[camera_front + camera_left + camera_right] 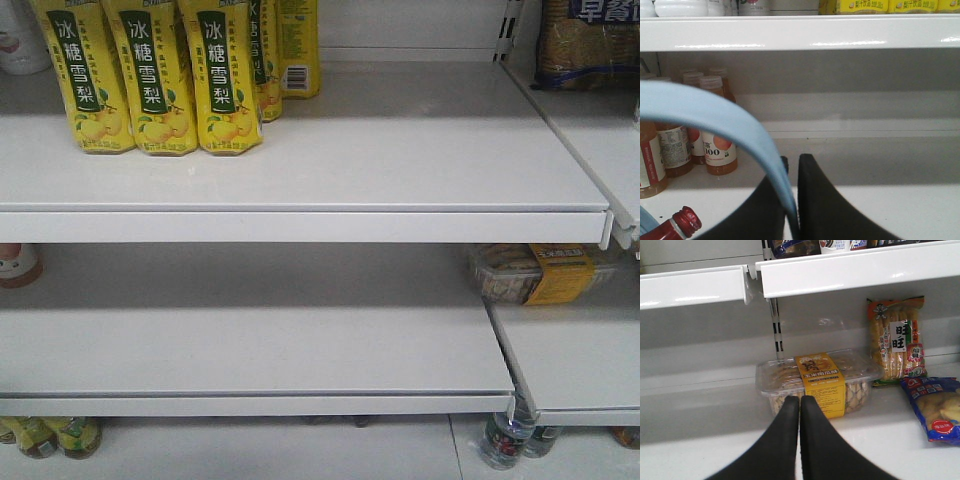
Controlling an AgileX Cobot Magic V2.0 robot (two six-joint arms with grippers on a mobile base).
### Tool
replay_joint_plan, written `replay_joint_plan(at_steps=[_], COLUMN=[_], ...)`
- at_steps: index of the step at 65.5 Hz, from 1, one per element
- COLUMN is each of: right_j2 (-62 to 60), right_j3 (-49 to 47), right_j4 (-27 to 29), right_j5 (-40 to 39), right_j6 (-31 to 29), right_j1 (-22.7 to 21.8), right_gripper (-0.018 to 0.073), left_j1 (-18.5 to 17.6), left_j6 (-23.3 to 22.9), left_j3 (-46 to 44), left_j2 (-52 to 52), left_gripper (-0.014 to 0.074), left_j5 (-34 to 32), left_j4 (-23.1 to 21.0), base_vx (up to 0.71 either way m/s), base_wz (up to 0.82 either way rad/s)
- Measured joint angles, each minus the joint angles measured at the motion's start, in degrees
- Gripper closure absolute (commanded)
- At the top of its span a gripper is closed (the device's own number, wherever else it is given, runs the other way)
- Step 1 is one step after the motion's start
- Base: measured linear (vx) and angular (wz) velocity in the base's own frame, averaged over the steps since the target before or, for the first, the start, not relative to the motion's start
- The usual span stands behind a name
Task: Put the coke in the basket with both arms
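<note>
Left gripper (791, 200) had its fingers clamped on the basket handle (715, 117), the pale blue loop arcing across its view. Low in the corner a red-capped bottle (684, 222), likely the coke, poked up beside a sliver of basket; whether it sat inside was unclear. Right gripper (799, 412) hung empty, fingers together, before a snack box (815, 380) on the shelf (700, 450). Judged step: holding the basket. Next would call for a steady carry.

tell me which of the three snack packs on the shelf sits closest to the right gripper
The clear plastic cookie box with the yellow label band, right in front of the right gripper. The upright rice cracker bag and blue snack bag lie farther right.
</note>
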Motion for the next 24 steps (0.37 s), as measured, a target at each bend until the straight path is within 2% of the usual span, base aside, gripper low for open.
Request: replay_joint_plan(at_steps=[24], right_j2=[0.0], right_j3=[0.0], right_j4=[0.0], right_j5=[0.0], right_j6=[0.0], right_j1=[0.0], right_gripper=[0.0564], left_j1=[0.0], left_j6=[0.0], left_j3=[0.0], left_j2=[0.0], left_gripper=[0.0603], left_j5=[0.0], left_j4=[0.0], base_vx=[0.00], base_wz=[0.00])
